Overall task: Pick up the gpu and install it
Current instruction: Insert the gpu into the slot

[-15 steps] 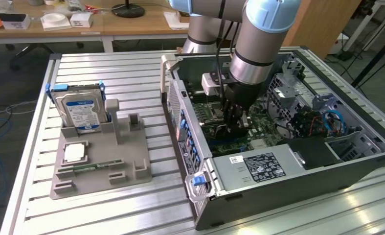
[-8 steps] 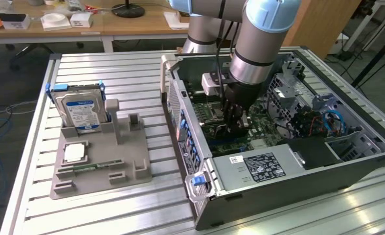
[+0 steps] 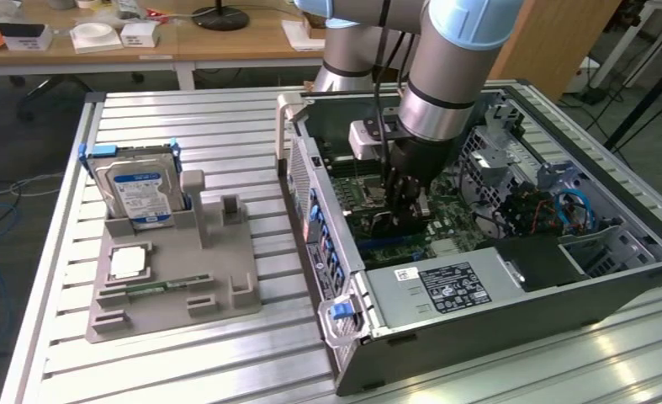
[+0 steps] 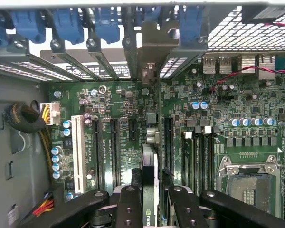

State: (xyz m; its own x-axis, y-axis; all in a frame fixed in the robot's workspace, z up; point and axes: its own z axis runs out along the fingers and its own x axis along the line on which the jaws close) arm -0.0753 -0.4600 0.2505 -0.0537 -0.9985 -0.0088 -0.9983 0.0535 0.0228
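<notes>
The tool [image 4: 149, 202] grips the gpu [image 4: 149, 180] edge-on, its long axis running along the motherboard [image 4: 128, 123] slots toward the rear brackets.

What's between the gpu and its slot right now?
Nothing visible. The gripper holds the gpu edge-on over the motherboard, its bracket up against the rear slot openings. No cable crosses under it; the wire bundle sits off to the side by the case wall.

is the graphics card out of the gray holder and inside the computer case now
Yes, inside. The thin black-faced gpu card stands on edge between the gripper fingers above the green motherboard; whether it is seated, cannot tell.
</notes>
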